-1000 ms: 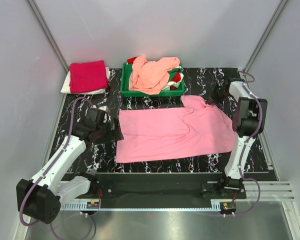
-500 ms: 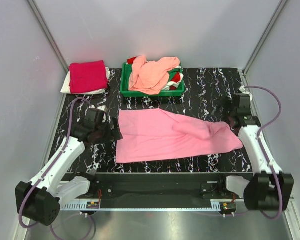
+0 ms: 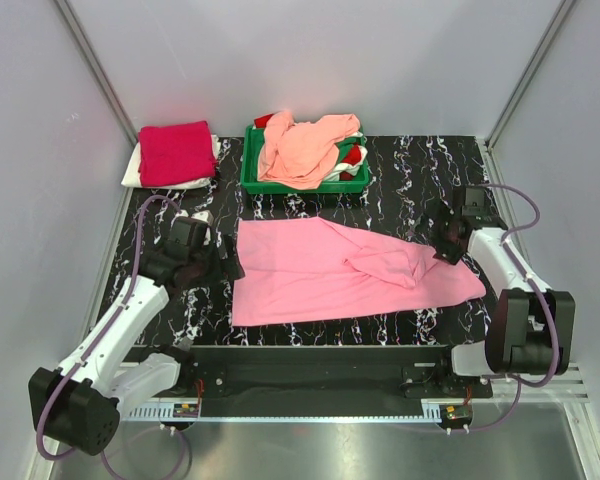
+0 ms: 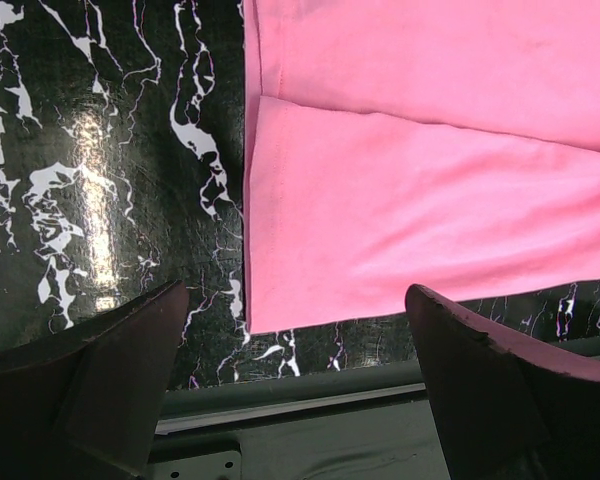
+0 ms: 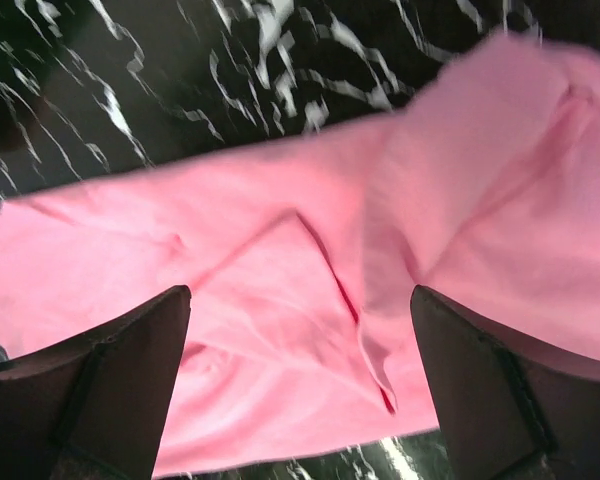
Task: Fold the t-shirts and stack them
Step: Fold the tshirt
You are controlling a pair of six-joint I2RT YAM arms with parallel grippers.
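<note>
A bubblegum pink t-shirt [image 3: 320,272] lies spread across the middle of the mat, its right part folded over and creased [image 5: 280,240]. My right gripper [image 3: 443,243] hovers open just above that rumpled right end, nothing between its fingers [image 5: 300,292]. My left gripper [image 3: 226,262] stands open at the shirt's left edge, its fingers straddling the near left corner [image 4: 295,292] of the pink cloth [image 4: 430,180] without touching it. A folded crimson t-shirt [image 3: 175,152] rests on a white one [image 3: 132,174] at the back left. A peach t-shirt [image 3: 305,148] is heaped in the tray.
The green plastic tray [image 3: 302,186] stands at the back centre with more crumpled clothes under the peach one. The black marbled mat [image 3: 410,170] ends at grey walls left and right. A dark metal rail [image 4: 310,400] runs along the near edge.
My right gripper has opened and let go of the pink shirt. Its arm swung from the back right towards the shirt's right end. The shirt's upper right part now lies folded over.
</note>
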